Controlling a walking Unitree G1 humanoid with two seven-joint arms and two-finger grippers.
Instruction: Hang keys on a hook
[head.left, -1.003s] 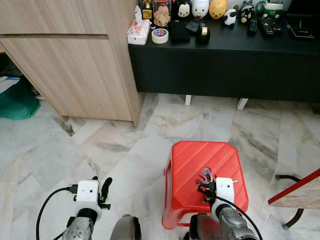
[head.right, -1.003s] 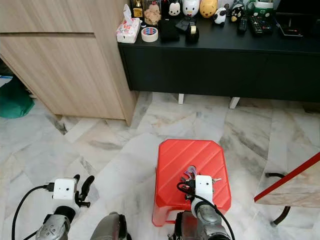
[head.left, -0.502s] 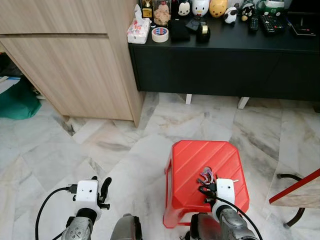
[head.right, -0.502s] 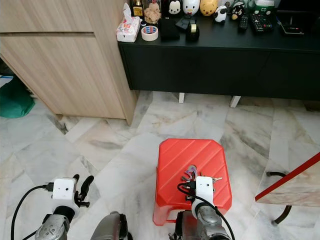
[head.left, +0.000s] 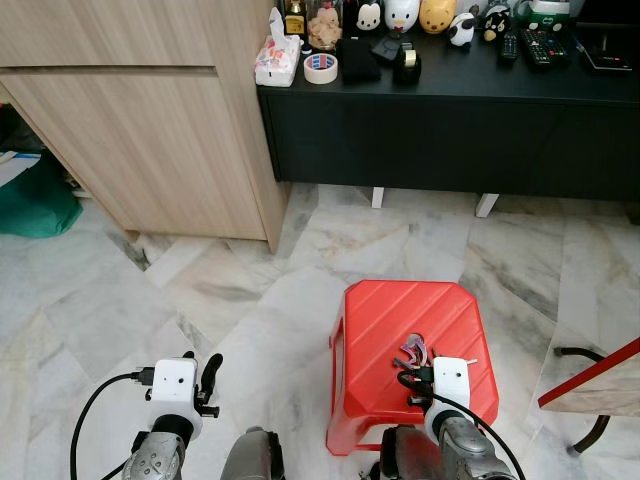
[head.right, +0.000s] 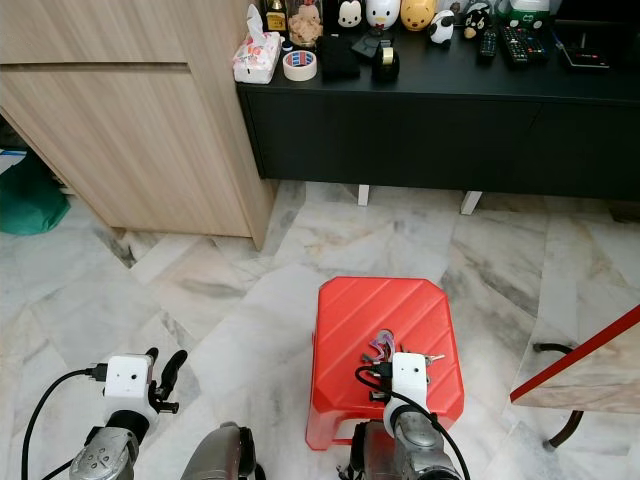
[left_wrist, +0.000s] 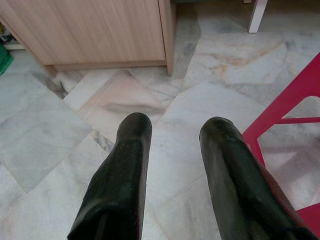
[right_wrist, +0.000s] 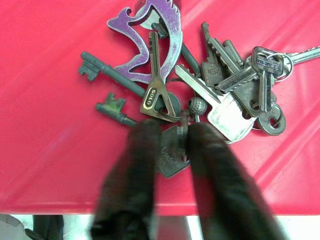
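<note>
Marble floor (head.left: 120, 290) is seen across the frame. A light wood cabinet (head.left: 140, 130) is set at the far left, and a black sideboard (head.left: 450, 130) is butted against it on the right. Along the sideboard's top edge are lined a tissue pack (head.left: 276, 62), a tape roll (head.left: 320, 69), small figurines (head.left: 402, 14) and remote controls (head.left: 540, 48). A green bag (head.left: 35, 200) is seen at the left edge, on the floor beside the cabinet.

A red stool (head.left: 412, 350) is placed on the floor before the sideboard, right of centre. The keys (right_wrist: 200, 100) are laid on the stool seat, near its front edge, just right of middle. In the right wrist view the bunch is spread flat: a purple bottle-opener charm (right_wrist: 150, 35), several old dark keys and several silver ones, all joined on several rings.

The right gripper (right_wrist: 172, 137) is held low over the seat's front edge, right at the bunch. Its fingers (right_wrist: 135, 165) are set slightly apart, with a dark key head and a ring lying in the gap between them; whether the key is actually pinched cannot be told from the blur.

The left gripper (left_wrist: 172, 130) is held low over bare floor, left of the stool and well apart from the keys. Its fingers (left_wrist: 125, 170) are parted, with nothing between them; the stool's leg is seen just beside one finger in the left wrist view.
</note>
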